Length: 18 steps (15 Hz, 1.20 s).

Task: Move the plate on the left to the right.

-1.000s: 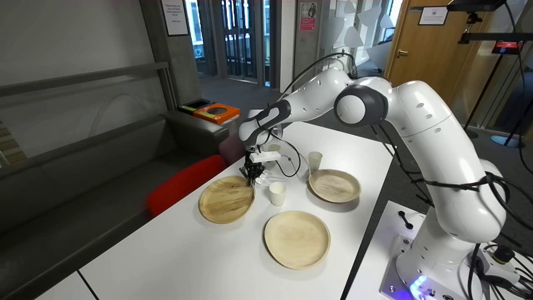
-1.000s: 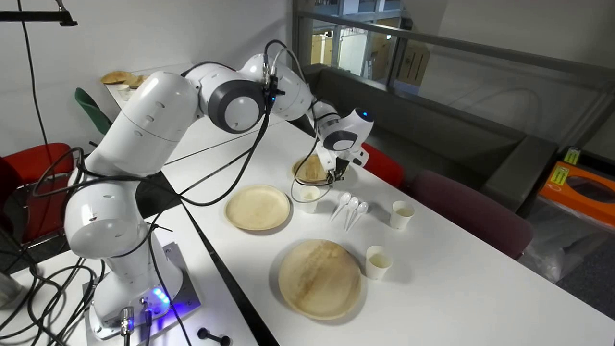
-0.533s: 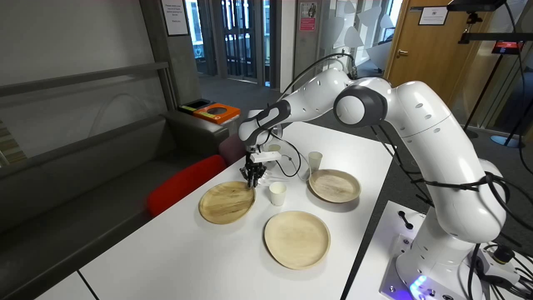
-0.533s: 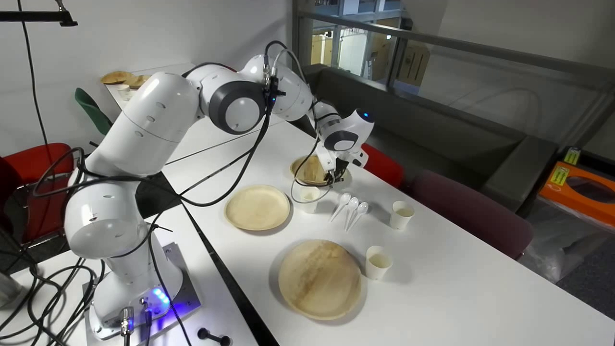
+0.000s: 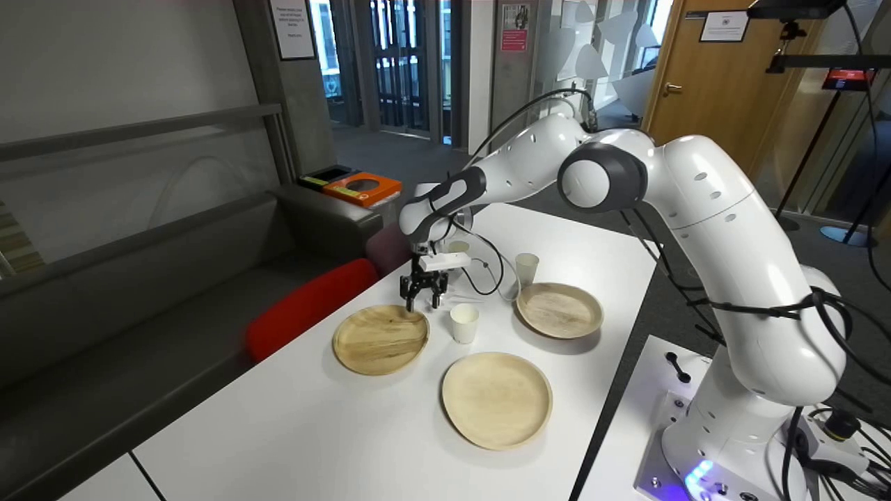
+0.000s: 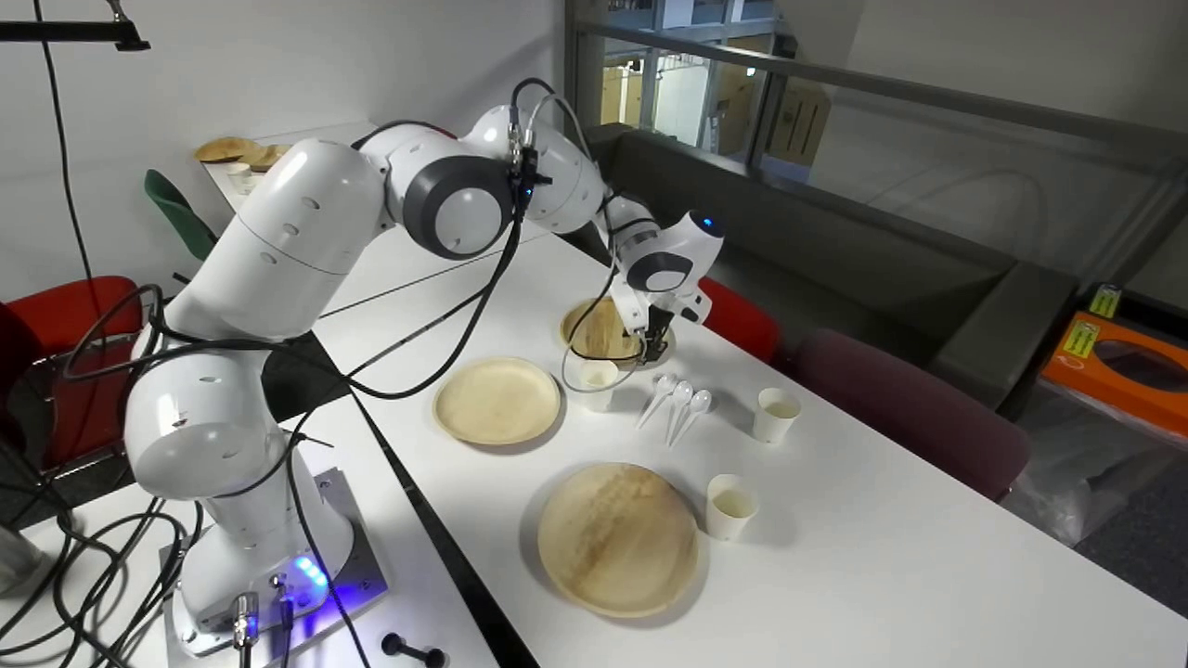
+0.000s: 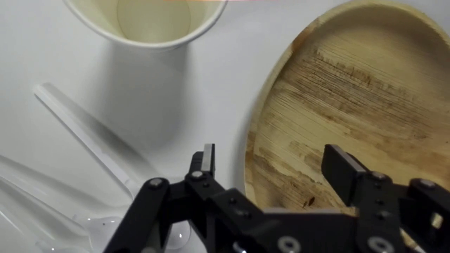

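Note:
The plate, golden-brown with dark streaky grain (image 5: 381, 341), lies flat on the white table by the red chair. In an exterior view the arm partly covers the plate (image 6: 601, 325). Over its rim my gripper (image 7: 270, 150) stands wide open: in the wrist view one fingertip (image 7: 208, 158) is outside the rim above the table, the other (image 7: 339, 161) above the plate's inside. Nothing is pinched between them. The gripper (image 5: 422, 303) shows at the plate's far edge in an exterior view. How high the fingertips are above the plate I cannot tell.
Beside the gripper stand a paper cup (image 5: 464, 324) and three clear spoons (image 6: 676, 406). A paler smooth plate (image 5: 496, 400) and a wooden dish (image 5: 560, 311) lie nearer the robot base. Two more cups (image 6: 776, 415) stand farther along the table. Cables hang from the arm.
The gripper has gone from shut on the plate's rim to open. The plate's raised far side has dropped, and it now rests flat. The arm has hardly moved.

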### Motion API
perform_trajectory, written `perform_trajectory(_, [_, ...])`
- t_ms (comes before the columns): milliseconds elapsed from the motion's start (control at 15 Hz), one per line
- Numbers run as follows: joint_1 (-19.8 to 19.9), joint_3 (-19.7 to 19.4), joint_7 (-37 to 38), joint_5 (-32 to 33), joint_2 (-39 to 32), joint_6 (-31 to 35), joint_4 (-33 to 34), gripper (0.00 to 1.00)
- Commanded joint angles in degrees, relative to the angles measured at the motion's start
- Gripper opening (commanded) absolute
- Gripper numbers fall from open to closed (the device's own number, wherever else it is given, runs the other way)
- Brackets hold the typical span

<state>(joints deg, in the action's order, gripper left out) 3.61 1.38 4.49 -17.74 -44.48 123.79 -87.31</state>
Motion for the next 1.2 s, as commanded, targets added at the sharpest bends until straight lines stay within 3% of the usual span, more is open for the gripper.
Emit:
perform_trajectory(0, [-0.29,-0.1,0.53,1.63,3.51,-3.22,-1.94,1.0])
perform_trajectory(400, [-1.85,-0.59,-0.67,6.02,10.63,-8.74,-9.4,1.0])
perform_trajectory(1000, [-2.96,-0.63,-1.0,11.16,22.67,-7.03,-22.95,1.0])
perform_trajectory(1067, [-2.82,-0.46,-0.31,10.31,17.2,-7.95,-17.21,1.0])
perform_trajectory(1133, [-2.84,-0.46,-0.31,10.3,17.84,-7.95,-17.8,1.0])
